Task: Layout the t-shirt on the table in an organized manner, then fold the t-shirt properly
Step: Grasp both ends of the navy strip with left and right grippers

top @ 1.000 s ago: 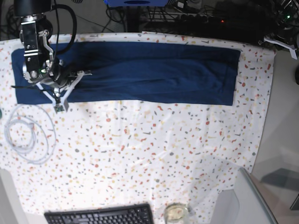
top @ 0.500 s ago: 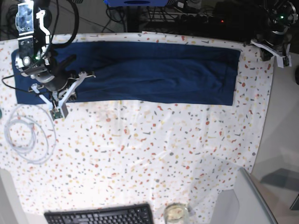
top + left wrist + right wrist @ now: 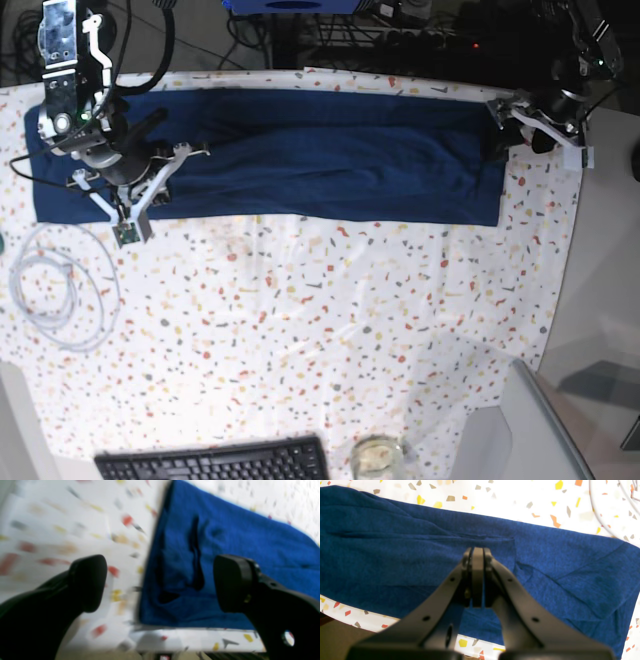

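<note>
The t-shirt lies as a long folded band across the far table, further folds remaining; left pincer released, right pincer clenched empty.

Spread lengthwise along the far edge of the table: the t-shirt, reaching from far left almost to the far right corner. Over its left end, the right gripper; at its right end, just beside the short edge, the left gripper. Near the t-shirt's left end and toward the near side, on the table's left part, a coiled cable. At the near edge, left of centre, a keyboard; just right of it, a small round dish.
</note>
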Robot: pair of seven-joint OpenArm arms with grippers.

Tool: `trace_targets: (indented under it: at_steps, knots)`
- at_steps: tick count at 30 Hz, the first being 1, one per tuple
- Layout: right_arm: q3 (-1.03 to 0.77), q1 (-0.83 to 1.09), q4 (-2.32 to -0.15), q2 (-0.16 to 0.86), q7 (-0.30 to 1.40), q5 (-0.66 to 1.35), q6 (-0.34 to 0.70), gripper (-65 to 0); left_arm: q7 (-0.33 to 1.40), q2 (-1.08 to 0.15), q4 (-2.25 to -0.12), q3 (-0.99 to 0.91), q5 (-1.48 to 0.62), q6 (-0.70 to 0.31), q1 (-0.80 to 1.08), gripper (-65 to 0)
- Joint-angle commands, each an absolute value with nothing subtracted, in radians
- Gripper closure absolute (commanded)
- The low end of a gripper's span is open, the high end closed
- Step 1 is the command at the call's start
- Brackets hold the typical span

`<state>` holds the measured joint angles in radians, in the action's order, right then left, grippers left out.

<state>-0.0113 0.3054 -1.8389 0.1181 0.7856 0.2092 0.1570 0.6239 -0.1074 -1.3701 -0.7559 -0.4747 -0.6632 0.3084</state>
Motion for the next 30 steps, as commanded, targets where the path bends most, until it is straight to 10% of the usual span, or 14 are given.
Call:
trace_targets:
  at_steps: [1,20,30]
  knots:
    - [-0.012,0.298,-1.853,0.124,0.766,0.214,0.157,-0.3,0.602,-0.125,-1.371,-0.748,-0.498,-0.673,0.294,-64.7]
    - [-0.012,0.298,-1.853,0.124,0.766,0.214,0.157,-0.3,0.601,-0.125,-1.158,-0.702,-0.493,-0.673,0.211,-62.7]
    - [-0.015,0.298,-1.853,0.124,0.765,0.214,0.157,-0.3,0.601,-0.125,-1.156,-0.702,-0.435,-0.673,0.202,-13.0]
